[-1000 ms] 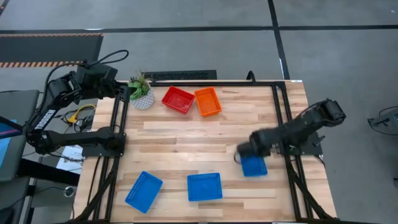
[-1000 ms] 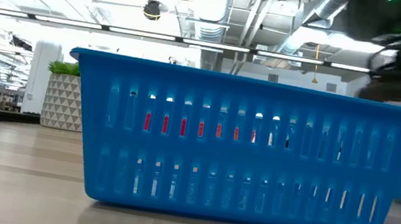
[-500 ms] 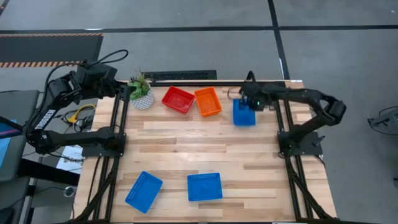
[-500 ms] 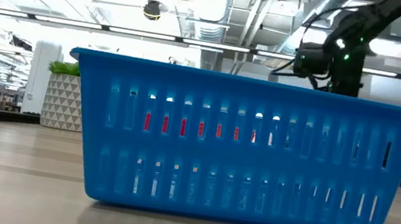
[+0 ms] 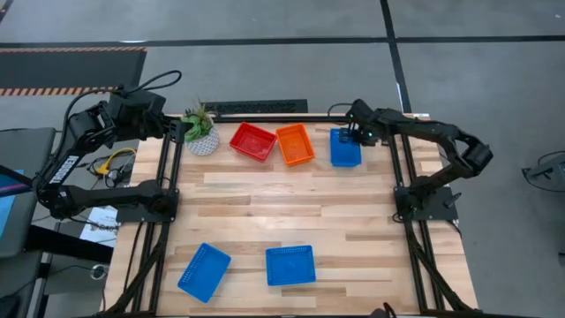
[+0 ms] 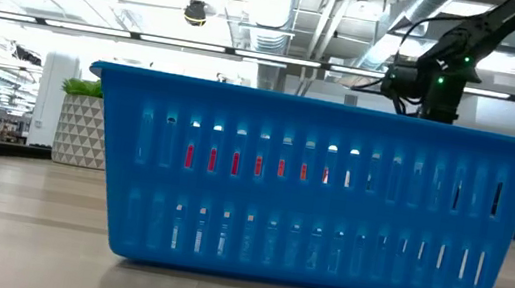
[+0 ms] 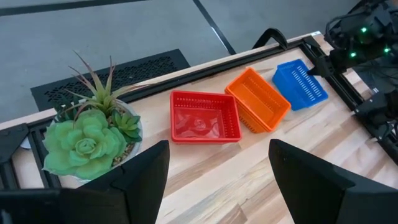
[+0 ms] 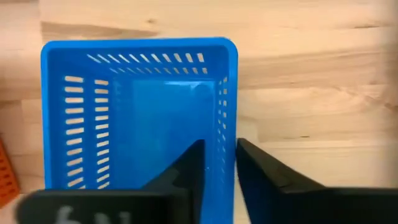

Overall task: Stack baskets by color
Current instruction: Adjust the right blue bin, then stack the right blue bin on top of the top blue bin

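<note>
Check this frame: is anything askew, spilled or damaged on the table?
Nothing spilled or damaged. The near-left blue basket lies turned at an angle to the table edge, unlike the squarer one beside it. The red basket is also rotated. The right gripper straddles the far blue basket's rim.

on the table: 3 blue baskets, one at the far edge (image 5: 345,147) and two near the front (image 5: 290,265) (image 5: 204,271). 1 red basket (image 5: 252,141). 1 orange basket (image 5: 295,145). can't tell whether the red or orange hide nested ones. 1 plant (image 5: 199,130). 2 arms.
</note>
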